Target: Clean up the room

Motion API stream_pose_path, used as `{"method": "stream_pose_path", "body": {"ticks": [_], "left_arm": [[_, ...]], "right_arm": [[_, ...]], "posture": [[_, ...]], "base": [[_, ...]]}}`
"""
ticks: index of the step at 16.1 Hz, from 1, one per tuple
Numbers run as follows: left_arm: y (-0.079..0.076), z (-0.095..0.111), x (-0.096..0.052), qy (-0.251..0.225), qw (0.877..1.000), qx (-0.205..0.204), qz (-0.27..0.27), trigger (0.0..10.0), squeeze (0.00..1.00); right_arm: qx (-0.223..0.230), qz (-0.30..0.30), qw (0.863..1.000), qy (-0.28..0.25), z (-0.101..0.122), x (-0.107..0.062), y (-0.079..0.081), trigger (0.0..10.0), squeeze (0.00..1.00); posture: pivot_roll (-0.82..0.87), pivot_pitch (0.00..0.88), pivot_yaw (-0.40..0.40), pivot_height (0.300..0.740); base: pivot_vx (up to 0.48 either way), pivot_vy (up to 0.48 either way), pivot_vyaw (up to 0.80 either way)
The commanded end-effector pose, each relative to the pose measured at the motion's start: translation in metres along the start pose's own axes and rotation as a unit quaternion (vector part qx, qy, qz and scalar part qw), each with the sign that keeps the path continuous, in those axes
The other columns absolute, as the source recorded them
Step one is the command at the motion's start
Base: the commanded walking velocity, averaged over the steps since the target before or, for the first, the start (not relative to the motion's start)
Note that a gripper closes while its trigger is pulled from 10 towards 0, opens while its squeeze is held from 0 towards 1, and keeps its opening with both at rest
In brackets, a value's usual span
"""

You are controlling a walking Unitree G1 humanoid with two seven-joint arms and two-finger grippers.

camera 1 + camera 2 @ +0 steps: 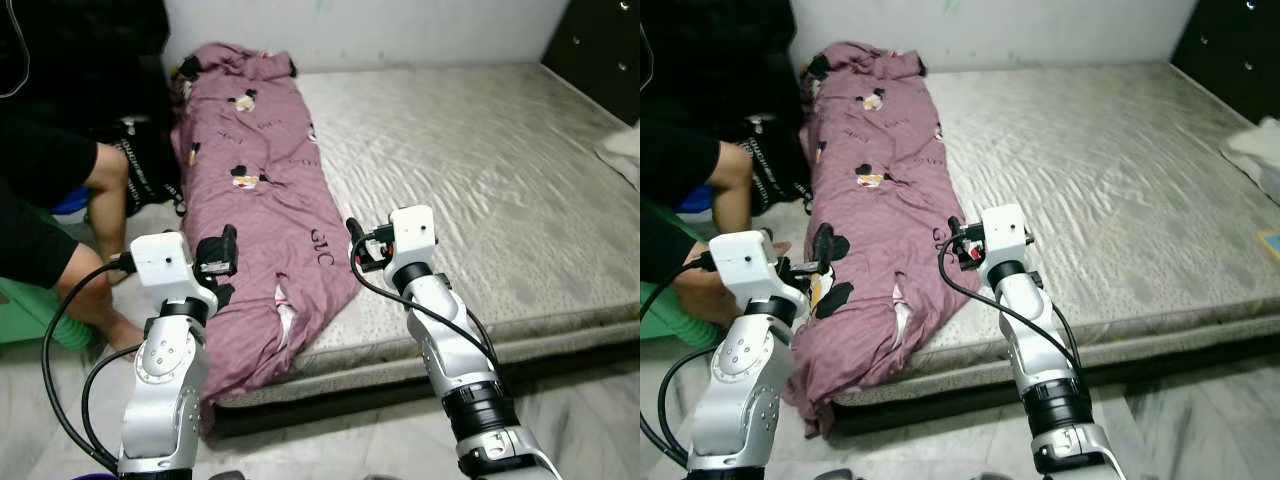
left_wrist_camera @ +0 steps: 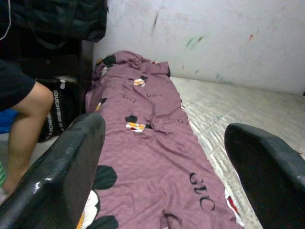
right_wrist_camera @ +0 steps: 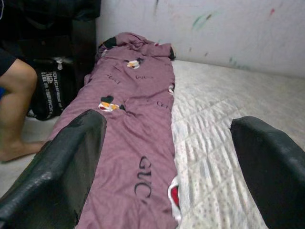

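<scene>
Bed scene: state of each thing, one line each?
Purple blanket: folded into a long strip along the mattress's left edge, near end hanging off.
Mattress: bare, no sheet.
Left hand: open, over the blanket.
Right hand: open, over the blanket's edge.
Person: seated left of the bed.

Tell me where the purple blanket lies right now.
The purple blanket lies lengthwise along the mattress's left edge in the head views, beside a seated person's leg, its near end drooping over the mattress corner.
</scene>
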State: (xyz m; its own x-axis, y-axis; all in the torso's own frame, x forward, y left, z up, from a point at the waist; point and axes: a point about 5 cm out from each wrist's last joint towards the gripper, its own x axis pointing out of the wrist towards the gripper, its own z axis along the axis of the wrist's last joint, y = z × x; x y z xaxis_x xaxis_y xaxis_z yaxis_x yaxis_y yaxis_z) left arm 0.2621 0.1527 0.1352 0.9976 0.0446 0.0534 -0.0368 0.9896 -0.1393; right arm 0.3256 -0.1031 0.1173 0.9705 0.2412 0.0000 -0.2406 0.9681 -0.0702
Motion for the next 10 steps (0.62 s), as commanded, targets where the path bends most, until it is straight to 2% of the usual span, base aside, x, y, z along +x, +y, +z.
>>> {"method": "stream_pose_path", "body": {"ticks": [1, 5, 10], "left_arm": [[-0.0011, 0.0033, 0.0003, -0.008, 1.0, 0.0, -0.006, 10.0, 0.0], [-0.0008, 0.0031, 0.0009, -0.007, 1.0, 0.001, -0.005, 10.0, 0.0], [-0.0022, 0.0013, 0.002, 0.0, 1.0, 0.001, 0.0, 10.0, 0.0]], "right_arm": [[-0.001, 0.002, 1.0, -0.004, 0.0023, 0.002, 0.0006, 10.0, 0.0], [-0.001, 0.0, 1.0, -0.005, 0.0024, 0.0031, 0.0002, 10.0, 0.0], [-0.007, -0.009, 1.0, 0.0, -0.0003, 0.0031, -0.0059, 10.0, 0.0]], "posture": [[0.04, 0.009, -0.028, 0.74], [0.04, 0.01, -0.026, 0.74], [0.04, 0.017, -0.024, 0.74]], "base": [[0.368, 0.0, 0.0], [0.337, 0.0, 0.0], [0.0, 0.0, 0.0]]}}
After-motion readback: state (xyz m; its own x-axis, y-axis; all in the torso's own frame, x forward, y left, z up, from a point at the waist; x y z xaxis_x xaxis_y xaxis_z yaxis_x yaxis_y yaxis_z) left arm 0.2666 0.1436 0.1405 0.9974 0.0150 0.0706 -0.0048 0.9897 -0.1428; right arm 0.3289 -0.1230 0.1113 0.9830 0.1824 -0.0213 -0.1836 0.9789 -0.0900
